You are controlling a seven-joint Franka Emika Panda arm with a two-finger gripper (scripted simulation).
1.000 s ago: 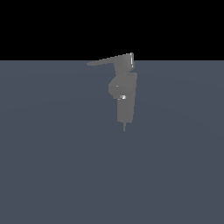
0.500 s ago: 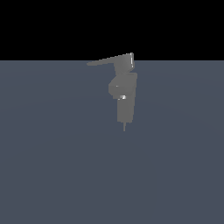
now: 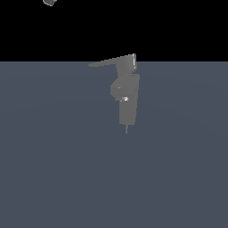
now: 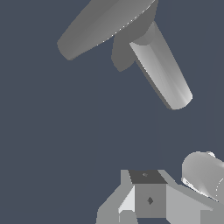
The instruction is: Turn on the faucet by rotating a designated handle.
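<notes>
One arm: a small grey fragment (image 3: 50, 2) showed at the exterior view's top left edge, too little of it to identify, though it could have been part of the robot.
Handle: the handle (image 3: 111, 61) was a thin flat lever, its pointed tip reaching toward the exterior view's left and its thick end joined to a small block at the faucet's top.
Faucet: the faucet (image 3: 128, 100) stood alone on the flat blue-grey floor (image 3: 53, 169), toward the far edge and near the middle, with a bulge on its left side, a bright spot mid-body and a thin spike below.
Wrist view: a broad flat grey piece, probably the handle (image 4: 103, 24), lay over a rounded grey cylinder, probably part of the faucet (image 4: 162, 72).
Gripper: the gripper (image 4: 148, 199) appeared only as pale grey blocky parts at the frame's edge; I could not tell whether its jaws were wide or narrow, and nothing seemed to be held.
Contact: gripper and handle were well apart.
Step in hand: judged to be the approach, with no turning begun.
Doing it well: aim for the lever's outer part rather than the block, where a push would turn it most easily; press on the flat edge, and steer clear of the upright body.
</notes>
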